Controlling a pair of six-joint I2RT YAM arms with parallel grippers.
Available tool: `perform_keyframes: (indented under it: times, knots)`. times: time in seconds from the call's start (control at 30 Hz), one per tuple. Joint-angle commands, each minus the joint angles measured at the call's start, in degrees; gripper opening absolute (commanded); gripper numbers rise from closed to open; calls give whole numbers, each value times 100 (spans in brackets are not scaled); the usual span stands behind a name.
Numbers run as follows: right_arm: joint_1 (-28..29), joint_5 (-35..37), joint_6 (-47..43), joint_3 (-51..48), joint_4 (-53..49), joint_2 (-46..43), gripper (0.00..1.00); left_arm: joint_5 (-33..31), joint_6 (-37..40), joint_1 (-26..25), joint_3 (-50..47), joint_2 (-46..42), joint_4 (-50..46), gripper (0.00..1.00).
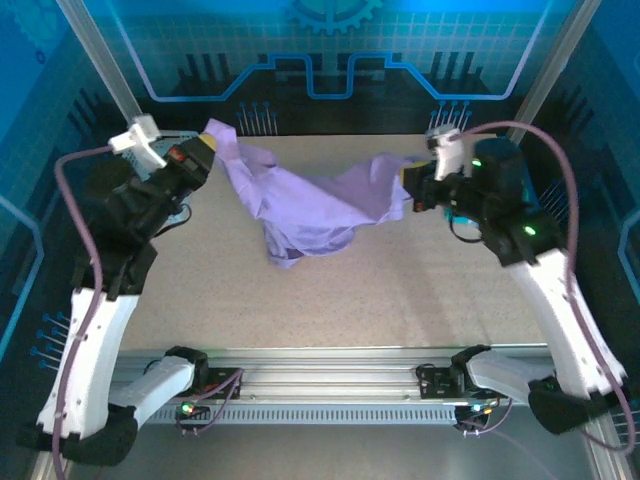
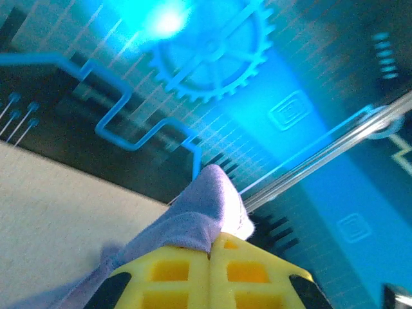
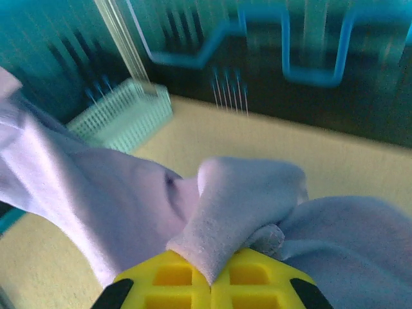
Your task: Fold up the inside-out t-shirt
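left gripper point(image 1: 205, 148): pressed together, pinching one shirt edge
right gripper point(image 1: 413, 178): pressed together, pinching the opposite edge
inside-out t-shirt point(image 1: 310, 205): strung between both grippers, middle sagging onto table point(image 1: 350, 290)
long axis: gripper to gripper

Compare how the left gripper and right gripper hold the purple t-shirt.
The left gripper pinches a thin tip of the t-shirt; the right gripper clamps a thicker fold. The left gripper sits nearer the table's back edge than the right gripper. Both are shut on it.
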Motion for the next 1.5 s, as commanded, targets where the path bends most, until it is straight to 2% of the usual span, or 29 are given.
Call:
perform_keyframes:
  times: [0.0, 0.1, 0.23, 0.37, 0.5, 0.6, 0.7, 0.77, 0.87, 1.0, 1.13, 1.2, 1.23, 1.3, 1.37, 1.47]
  knots:
    - [-165, 100, -366, 213, -882, 149, 0, -395, 327, 48, 202, -122, 218, 0]
    - [-204, 350, -375, 317, -882, 480, 0, -670, 464, 81, 78, 27, 74, 0]
    - [-188, 209, -228, 63, -837, 1141, 1, -770, 559, 296, -290, 336, -172, 0]
    - [-199, 51, 36, -558, -154, 2311, 8, -870, 574, 579, -1141, 764, -13, 0]
    - [-175, -69, 27, 165, -63, 4136, 15, -825, 525, 935, -1597, 1513, 203, 0]
    - [-92, 276, -172, 743, -390, 4963, 28, -626, 446, 1051, -1708, 1938, 232, 0]
    - [92, 633, -299, 73, -218, 4618, 42, -484, 370, 1079, -1881, 1904, 349, 0]
    - [151, 828, -249, -586, -70, 4206, 48, -512, 372, 1077, -1988, 1773, 407, 0]
    - [156, 854, -103, -1429, 209, 3753, 53, -532, 386, 1077, -2067, 1626, 404, 0]
    - [224, 898, -119, -1826, 293, 3873, 55, -516, 381, 1077, -2128, 1562, 395, 0]
    - [247, 902, -161, -1767, 344, 4230, 55, -512, 372, 1079, -2143, 1552, 412, 0]
    - [249, 884, -184, -1643, 398, 4423, 51, -513, 362, 1077, -2145, 1552, 430, 0]
    - [240, 875, -193, -1564, 406, 4498, 46, -509, 365, 1079, -2141, 1552, 430, 0]
    - [230, 841, -236, -1384, 367, 4605, 27, -517, 367, 1083, -2128, 1552, 424, 0]
    - [222, 885, -259, -1311, 351, 4489, 13, -519, 388, 1086, -2094, 1552, 396, 0]
    - [139, 971, -314, -1279, 262, 4011, 1, -510, 376, 1090, -2020, 1527, 377, 0]
